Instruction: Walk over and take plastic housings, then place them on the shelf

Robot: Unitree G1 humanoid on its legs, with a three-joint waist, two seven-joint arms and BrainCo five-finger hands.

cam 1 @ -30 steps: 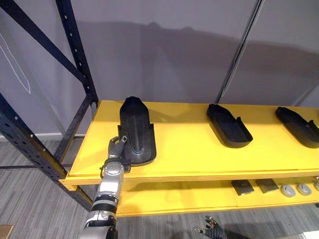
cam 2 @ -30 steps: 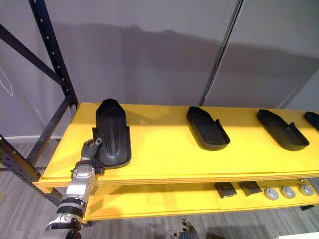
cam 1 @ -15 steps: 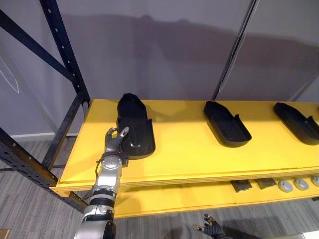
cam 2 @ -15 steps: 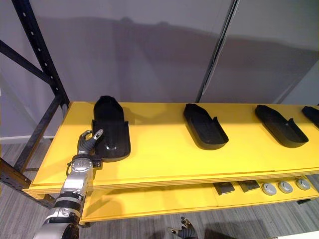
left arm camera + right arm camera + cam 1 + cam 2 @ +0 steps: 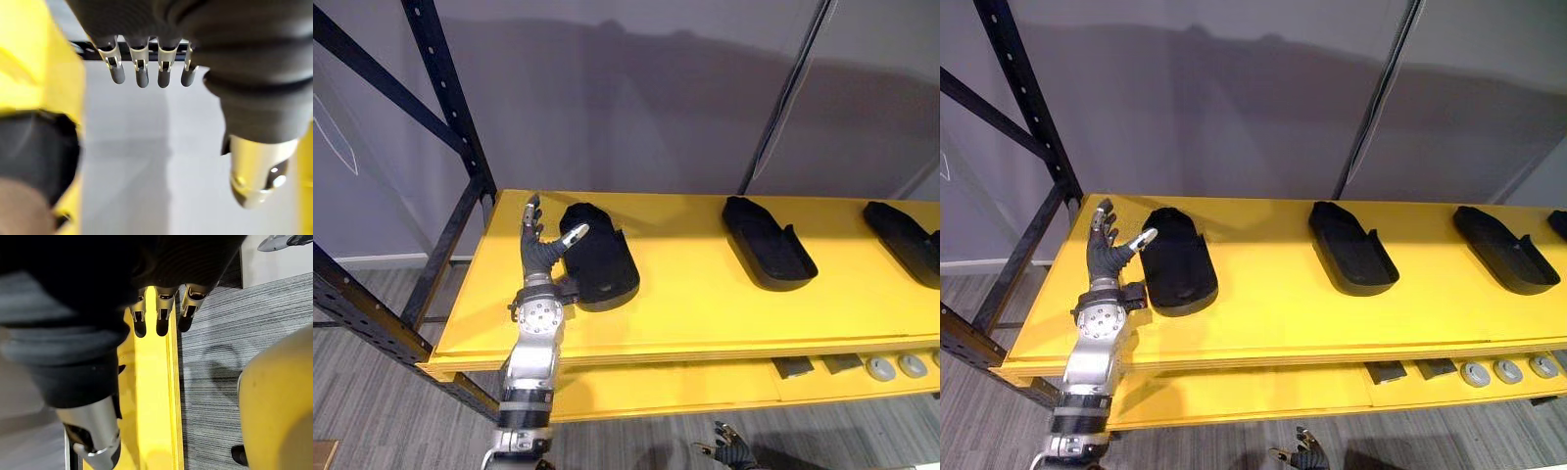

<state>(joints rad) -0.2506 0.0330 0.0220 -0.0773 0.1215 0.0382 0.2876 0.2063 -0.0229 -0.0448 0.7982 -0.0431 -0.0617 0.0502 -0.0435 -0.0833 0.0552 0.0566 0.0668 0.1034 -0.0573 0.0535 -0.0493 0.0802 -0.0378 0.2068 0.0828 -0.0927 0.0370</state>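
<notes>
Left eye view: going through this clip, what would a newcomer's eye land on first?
The bright yellow shelf board spans the view, carrying black moulded plastic housings: a left housing, a middle housing and a right housing. The robot's left hand is raised beside the left housing, fingers spread open. The right hand hangs low by the floor.

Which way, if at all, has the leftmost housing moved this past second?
Yes. The housing has shifted a little to the right on the shelf. The left hand is open beside it.
</notes>
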